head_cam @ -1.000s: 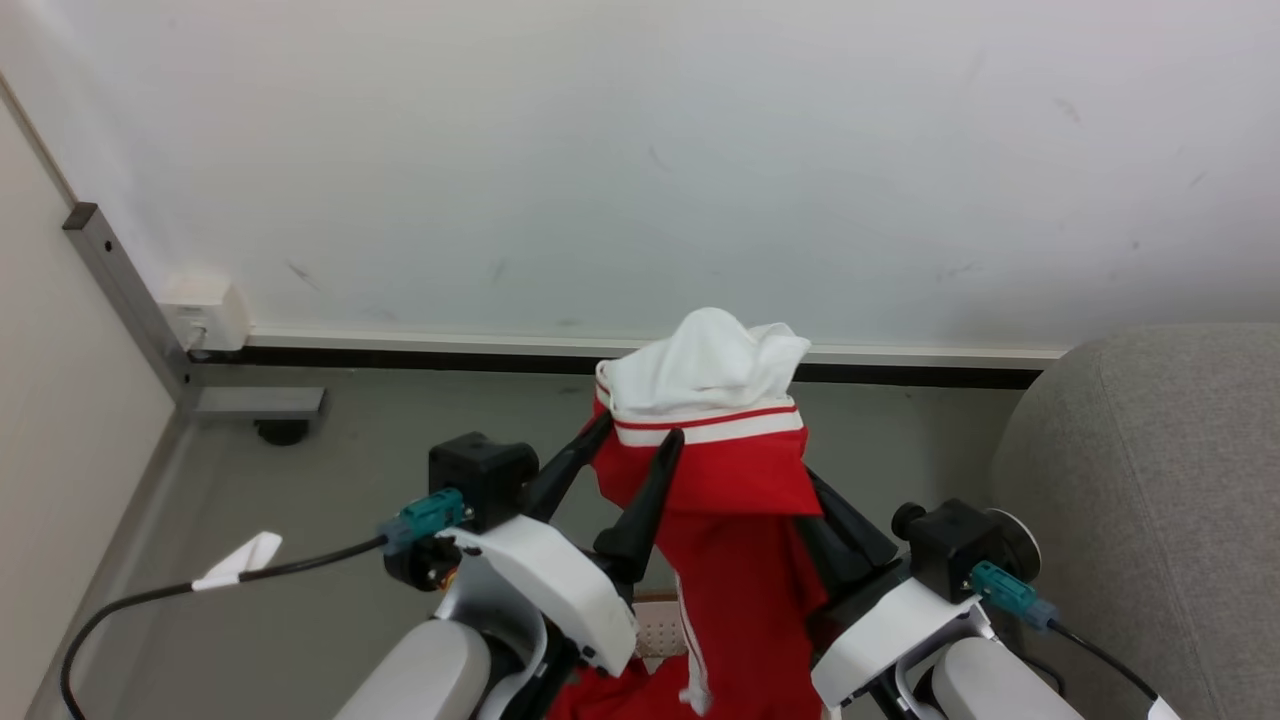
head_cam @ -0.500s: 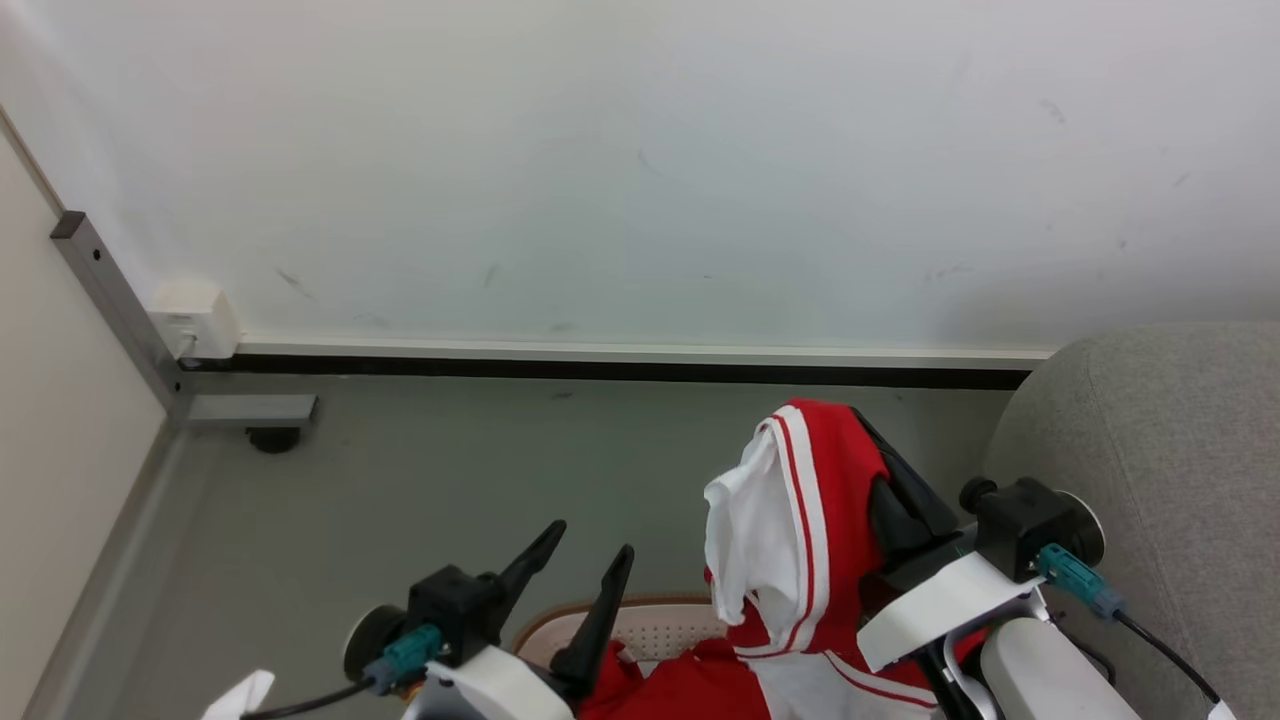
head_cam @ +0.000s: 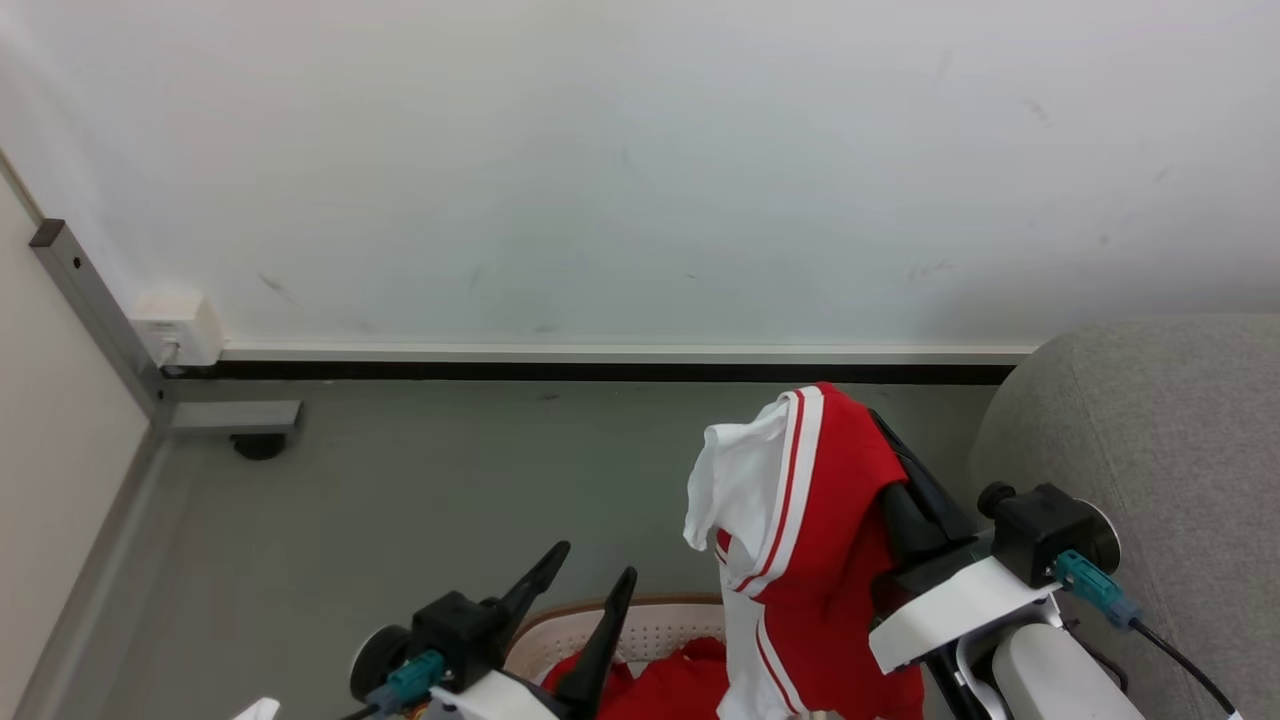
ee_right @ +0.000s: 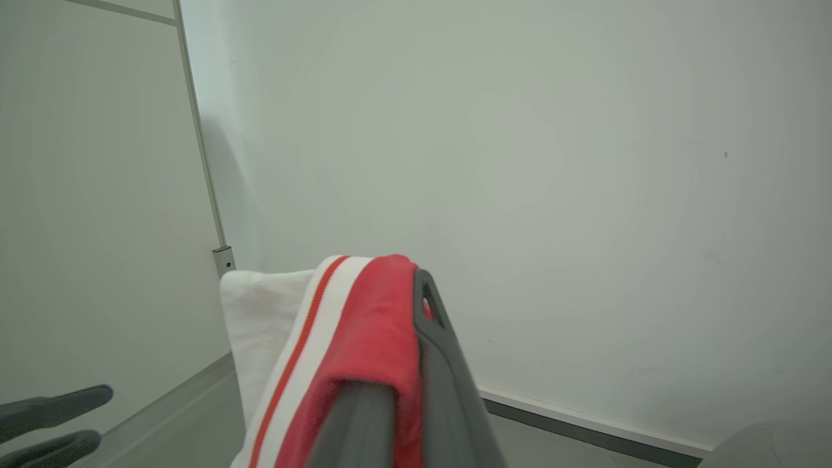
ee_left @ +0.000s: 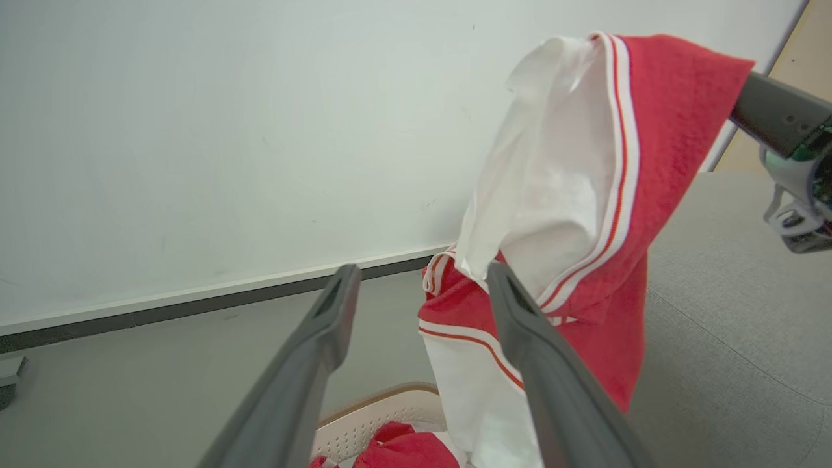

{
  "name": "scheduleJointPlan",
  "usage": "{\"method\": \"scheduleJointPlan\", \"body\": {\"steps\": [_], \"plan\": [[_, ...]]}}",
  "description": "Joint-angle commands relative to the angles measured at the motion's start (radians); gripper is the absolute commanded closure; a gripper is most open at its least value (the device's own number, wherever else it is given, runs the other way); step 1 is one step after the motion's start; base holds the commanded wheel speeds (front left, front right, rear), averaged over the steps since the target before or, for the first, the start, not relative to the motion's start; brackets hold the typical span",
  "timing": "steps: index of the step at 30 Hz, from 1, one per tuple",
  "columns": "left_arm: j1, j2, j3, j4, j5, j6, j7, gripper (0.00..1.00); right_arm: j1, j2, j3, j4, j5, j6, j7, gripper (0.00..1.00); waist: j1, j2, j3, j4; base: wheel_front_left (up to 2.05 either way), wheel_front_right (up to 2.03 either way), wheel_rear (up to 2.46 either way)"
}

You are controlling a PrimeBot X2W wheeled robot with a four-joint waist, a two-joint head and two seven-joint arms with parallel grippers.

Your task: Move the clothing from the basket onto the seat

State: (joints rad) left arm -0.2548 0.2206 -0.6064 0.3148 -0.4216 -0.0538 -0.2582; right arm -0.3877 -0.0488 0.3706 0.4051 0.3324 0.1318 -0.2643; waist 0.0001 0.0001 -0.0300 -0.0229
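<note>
Red jersey [head_cam: 800, 500] hangs clamped in your right gripper [head_cam: 868, 425] above the basket [head_cam: 660, 625]; left gripper [head_cam: 595, 558] gapes empty. Swing it toward three o'clock, lifting the tail clear, onto the seat [head_cam: 1150, 420].

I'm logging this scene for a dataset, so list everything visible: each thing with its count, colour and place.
Basket: one, cream with brown rim, on floor.
Loose clothing: count unclear, red, inside basket.
Held garment: one, red and white, hanging centre right.
Seat: one, grey, right.
Wall box: one, white, left on wall.
Metal post: one, grey, left corner.
Left gripper: one, dark fingers, open, above basket.
Right gripper: one, dark fingers, shut on held garment.
</note>
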Motion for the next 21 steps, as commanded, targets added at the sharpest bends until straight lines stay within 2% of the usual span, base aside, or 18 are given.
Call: {"method": "scheduleJointPlan", "body": {"steps": [1, 9, 21], "plan": [[0.01, -0.003, 0.004, 0.001, 0.016, -0.004, -0.007, 0.0, 0.002, -0.003, -0.001, -0.008, -0.008, -0.002, 0.0, 1.0, -0.0001, -0.0001, 0.002, -0.008, 0.0, 0.0, 0.0], [0.012, -0.009, 0.011, -0.007, 0.025, -0.013, -0.006, 0.0, 0.003, -0.003, -0.025, -0.03, -0.027, -0.002, 0.0, 1.0, -0.0001, -0.0001, 0.017, -0.068, 0.0, 0.0, 0.0], [0.013, -0.029, 0.005, -0.032, 0.049, -0.028, -0.006, 0.0, 0.021, -0.013, -0.059, -0.069, -0.069, -0.002, 0.0, 1.0, -0.0001, -0.0001, 0.042, -0.226, 0.0, 0.0, 0.0]]}}
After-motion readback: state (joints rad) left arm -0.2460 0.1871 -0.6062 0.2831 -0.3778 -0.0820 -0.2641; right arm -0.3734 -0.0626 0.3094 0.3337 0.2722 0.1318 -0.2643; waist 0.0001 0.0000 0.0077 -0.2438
